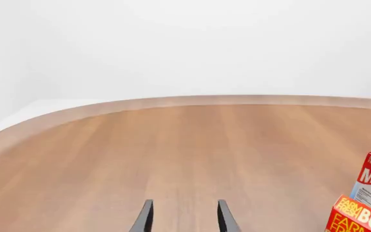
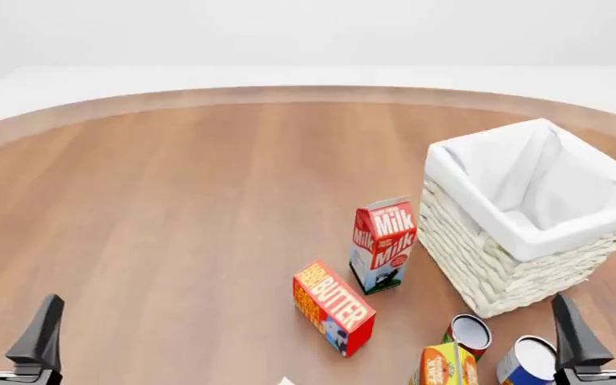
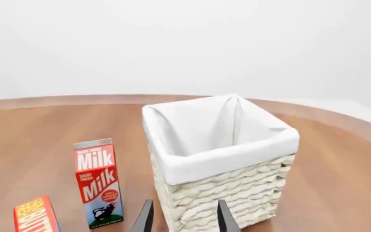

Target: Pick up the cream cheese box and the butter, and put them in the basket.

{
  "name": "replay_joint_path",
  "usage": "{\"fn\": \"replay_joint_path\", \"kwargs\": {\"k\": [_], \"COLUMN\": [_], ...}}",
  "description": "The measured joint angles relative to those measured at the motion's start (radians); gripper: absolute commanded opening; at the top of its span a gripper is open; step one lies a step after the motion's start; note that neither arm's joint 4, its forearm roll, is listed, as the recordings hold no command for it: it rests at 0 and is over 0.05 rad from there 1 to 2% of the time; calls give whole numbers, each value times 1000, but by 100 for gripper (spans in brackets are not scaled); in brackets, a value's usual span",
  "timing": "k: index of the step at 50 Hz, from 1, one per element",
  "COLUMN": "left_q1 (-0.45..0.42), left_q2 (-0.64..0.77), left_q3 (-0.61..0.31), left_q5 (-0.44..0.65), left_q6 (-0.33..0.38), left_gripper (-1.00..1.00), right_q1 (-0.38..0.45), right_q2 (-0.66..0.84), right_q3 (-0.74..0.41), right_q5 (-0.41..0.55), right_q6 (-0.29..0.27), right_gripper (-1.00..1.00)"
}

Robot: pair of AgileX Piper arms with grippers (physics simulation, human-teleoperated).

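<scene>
Grippers sit low at the near edge of the table, one at each corner of the front view, and neither is touching anything. The left gripper [image 2: 9, 325] hangs over bare wood at the near left, its two dark fingers spread apart with nothing between them; its own wrist view shows the fingertips [image 1: 145, 217] pointing out across the empty boards toward the far curved rim of the table [image 2: 180, 200]. The right gripper [image 2: 597, 325] is at the near right, fingers likewise parted and empty, aimed forward at the basket [image 2: 522, 241], which fills the middle of that arm's wrist view just past the fingertips.

That basket stands upright on the right side of the table, woven and off-white, with its white lining folded over the rim; nothing can be seen inside it. The butter [image 2: 333, 306] lies on its long side near the middle front, turned at an angle, well apart from both grippers and a little to the near left of the milk carton [image 2: 383, 245]. The milk carton stands upright between the butter and the basket, close to the basket's wall but not touching it.

Down by the near edge, to the right of the butter, are a small can [image 2: 468, 332] standing upright, an orange-yellow carton [image 2: 444, 365] and a blue-and-white can [image 2: 526, 361] just beside the right gripper. A tiny white sliver [image 2: 285, 381] shows at the very bottom edge; whether that is the cream cheese box I cannot tell.
</scene>
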Motion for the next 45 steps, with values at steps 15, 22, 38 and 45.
{"fn": "replay_joint_path", "kwargs": {"k": [15,22,38,45], "left_q1": [0,0,0,0], "left_q2": [0,0,0,0], "left_q3": [0,0,0,0], "left_q5": [0,0,0,0], "left_q6": [0,0,0,0], "left_gripper": [100,100,100,100], "right_q1": [23,47,190,270], "right_q2": [31,42,34,66], "right_q3": [-5,-25,-216,-296], "right_q5": [-13,-1,152,198], "right_q6": [18,14,-54,-81], "right_gripper": [100,100,100,100]}}
